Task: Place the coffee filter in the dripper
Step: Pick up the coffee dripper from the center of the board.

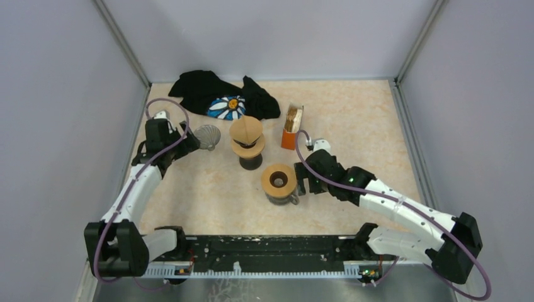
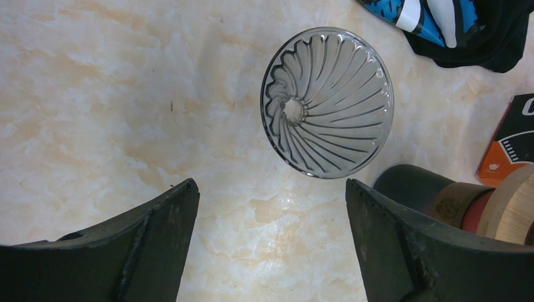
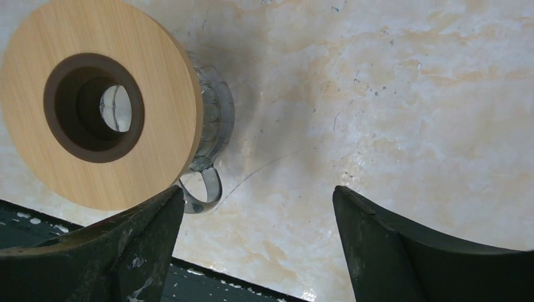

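Note:
The dripper [image 1: 208, 135] is a clear ribbed glass cone standing on its narrow end on the table, its mouth facing the left wrist camera [image 2: 327, 100]. My left gripper [image 1: 189, 140] [image 2: 269, 185] is open just short of it, with only bare table between its fingers. A brown coffee filter [image 1: 245, 129] sits point down in a wooden disc atop a black stand [image 2: 504, 211]. My right gripper [image 1: 305, 183] [image 3: 258, 190] is open and empty beside a glass server topped with a wooden ring [image 1: 279, 182] [image 3: 101, 104].
An orange box holding more filters [image 1: 291, 126] stands behind the server. A black cloth with a daisy print [image 1: 223, 95] lies at the back. Grey walls close in the table on three sides. The black rail [image 1: 264, 248] runs along the near edge.

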Motion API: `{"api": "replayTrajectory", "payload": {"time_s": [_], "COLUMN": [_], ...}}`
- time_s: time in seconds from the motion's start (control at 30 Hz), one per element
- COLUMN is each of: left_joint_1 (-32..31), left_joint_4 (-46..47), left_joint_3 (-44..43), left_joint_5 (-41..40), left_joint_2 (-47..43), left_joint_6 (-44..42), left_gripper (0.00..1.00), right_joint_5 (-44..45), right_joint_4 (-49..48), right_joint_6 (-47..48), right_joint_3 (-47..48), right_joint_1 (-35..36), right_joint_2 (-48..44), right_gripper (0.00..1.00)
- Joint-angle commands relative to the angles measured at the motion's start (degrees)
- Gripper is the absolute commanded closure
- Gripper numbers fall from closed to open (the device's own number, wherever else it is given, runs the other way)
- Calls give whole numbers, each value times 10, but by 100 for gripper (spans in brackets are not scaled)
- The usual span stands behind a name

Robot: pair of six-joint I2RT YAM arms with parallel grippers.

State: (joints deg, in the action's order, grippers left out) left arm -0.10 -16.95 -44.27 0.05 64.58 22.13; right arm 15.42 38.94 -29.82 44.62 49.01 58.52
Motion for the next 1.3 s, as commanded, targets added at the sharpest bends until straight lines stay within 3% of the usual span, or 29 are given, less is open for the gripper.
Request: {"api": "replayTrajectory", "payload": {"time_s": [0.0, 0.23, 0.77, 1.0, 1.27], "left_joint_1": [5, 7, 70, 80, 84], "left_joint_4": [-2, 2, 53, 63, 64], "left_joint_3": [-49, -93, -120, -122, -111], "left_joint_5": [19, 40, 184, 232, 253], "left_joint_2": [37, 127, 256, 280, 256], "left_joint_6": [5, 19, 64, 71, 74], "left_gripper": [10, 18, 50, 63, 85], "right_joint_5": [44, 74, 87, 86, 83], "right_joint_4": [-35, -52, -58, -61, -58], "right_joint_6": [-8, -3, 12, 13, 11], "right_joint_3": [-5, -26, -46, -48, -43], "right_joint_1": [5, 5, 5, 5, 5], "right_joint_2": [-41, -86, -113, -114, -115], "right_gripper": [12, 12, 12, 12, 12]}}
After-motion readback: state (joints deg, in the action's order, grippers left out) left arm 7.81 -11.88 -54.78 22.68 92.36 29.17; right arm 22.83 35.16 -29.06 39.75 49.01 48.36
